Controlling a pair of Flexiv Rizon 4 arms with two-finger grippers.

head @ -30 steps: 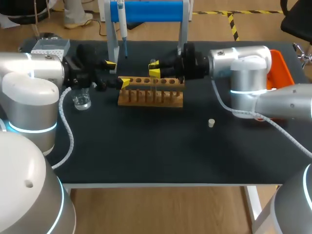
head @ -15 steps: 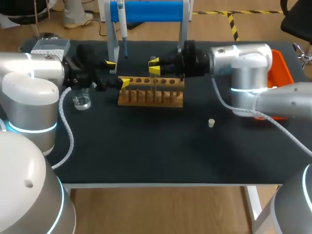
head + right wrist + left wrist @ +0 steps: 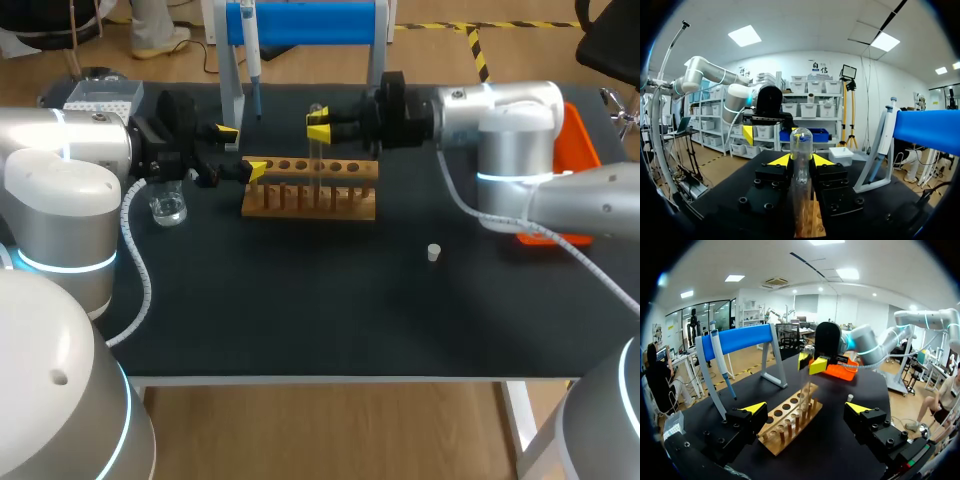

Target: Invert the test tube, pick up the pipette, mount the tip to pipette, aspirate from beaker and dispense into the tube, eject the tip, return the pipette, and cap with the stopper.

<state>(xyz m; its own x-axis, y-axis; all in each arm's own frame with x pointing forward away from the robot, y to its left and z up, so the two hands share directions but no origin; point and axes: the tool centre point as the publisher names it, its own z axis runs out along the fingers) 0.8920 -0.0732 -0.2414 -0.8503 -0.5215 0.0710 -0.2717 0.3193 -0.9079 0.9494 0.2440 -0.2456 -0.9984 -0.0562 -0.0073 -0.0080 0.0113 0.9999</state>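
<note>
A clear test tube stands upright with its rounded end up, my right gripper shut on its upper part. Its lower end is still inside the wooden rack. In the right wrist view the tube sits between the yellow tips of the right gripper. My left gripper stands open at the rack's left end, nothing in it. The pipette hangs on the blue stand. A glass beaker sits left of the rack, and the small stopper lies to the right.
A tip box sits at the far left corner and an orange tray at the right edge behind my right arm. The stand's legs rise just behind the rack. Bare black tabletop lies in front of the rack.
My right gripper has risen with the tube, drawing it partway up out of the rack. The left arm has kept still.
</note>
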